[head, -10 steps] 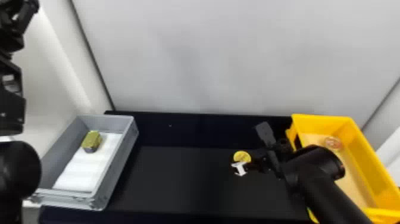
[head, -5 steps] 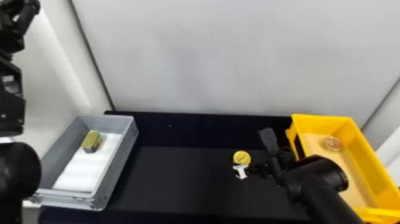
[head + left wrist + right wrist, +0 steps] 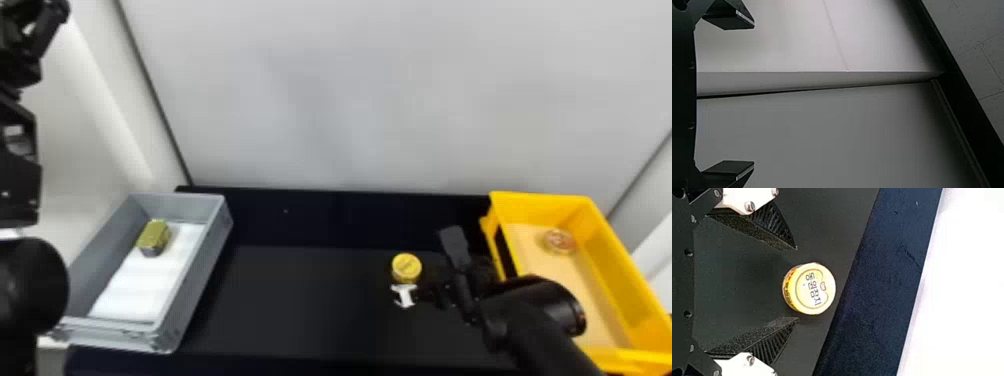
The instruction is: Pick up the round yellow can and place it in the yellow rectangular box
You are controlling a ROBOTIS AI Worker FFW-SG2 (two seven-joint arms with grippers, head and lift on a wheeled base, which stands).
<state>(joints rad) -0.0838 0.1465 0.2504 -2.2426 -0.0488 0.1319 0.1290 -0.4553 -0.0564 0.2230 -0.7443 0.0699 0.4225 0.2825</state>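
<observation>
The round yellow can (image 3: 406, 268) stood upright on the black table (image 3: 310, 300), left of the yellow rectangular box (image 3: 617, 250), its flat round lid facing up and its axis vertical. The right end effector (image 3: 411, 294) was released, fingers spread near the can. The left end effector (image 3: 32, 37), also released, was well apart.

The left gripper (image 3: 44, 31) and right gripper (image 3: 419, 292) gape.
</observation>
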